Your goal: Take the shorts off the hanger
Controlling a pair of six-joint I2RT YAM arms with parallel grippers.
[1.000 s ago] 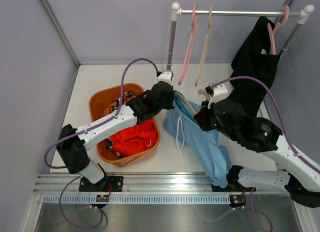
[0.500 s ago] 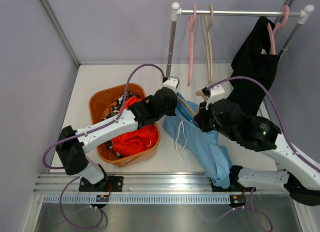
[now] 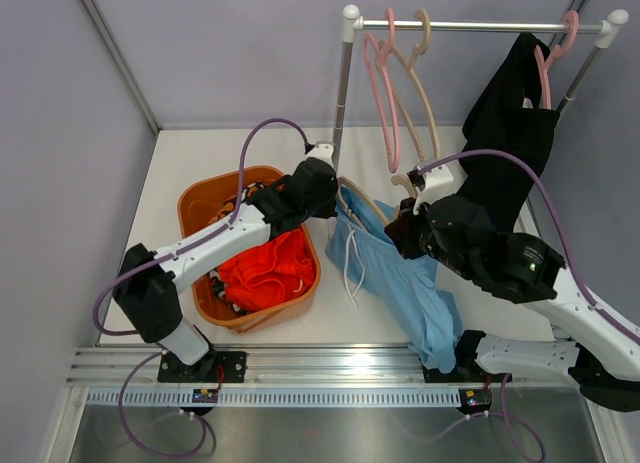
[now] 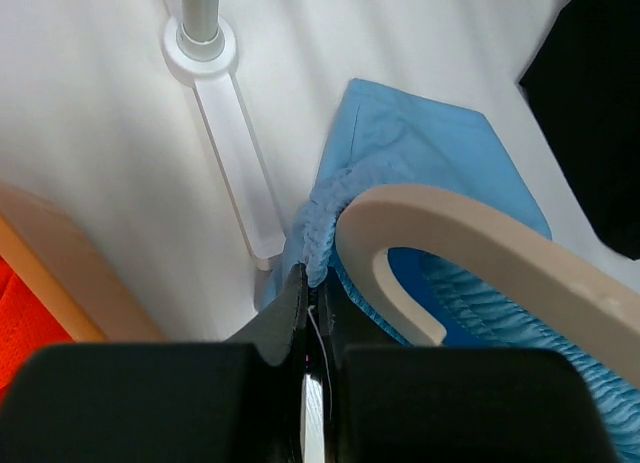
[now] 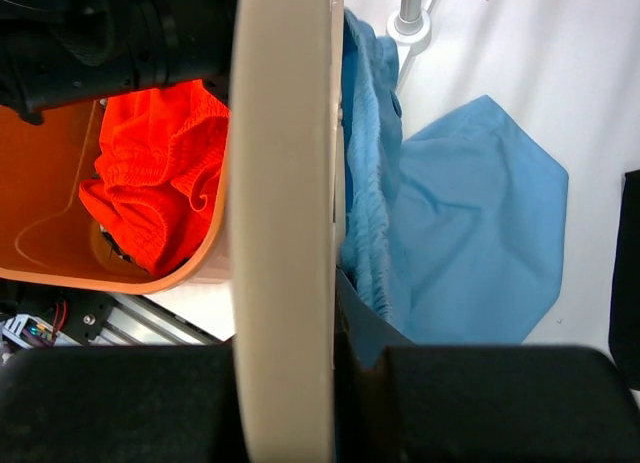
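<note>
Step judged: light blue shorts [image 3: 405,278] being stripped off beige hanger [image 5: 285,183]. Hanger clamped in R gripper [image 5: 300,355] above table. L gripper [image 4: 305,288] pinched on waistband [image 4: 322,215]. Next: waistband to be pulled clear of hanger end, towards basket [image 3: 196,211].

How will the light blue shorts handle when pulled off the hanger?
Probably floppy: the light blue shorts sag in loose folds below the beige hanger. Likely light, being thin cloth. Their bunched waistband may snag on the hanger's tip.
</note>
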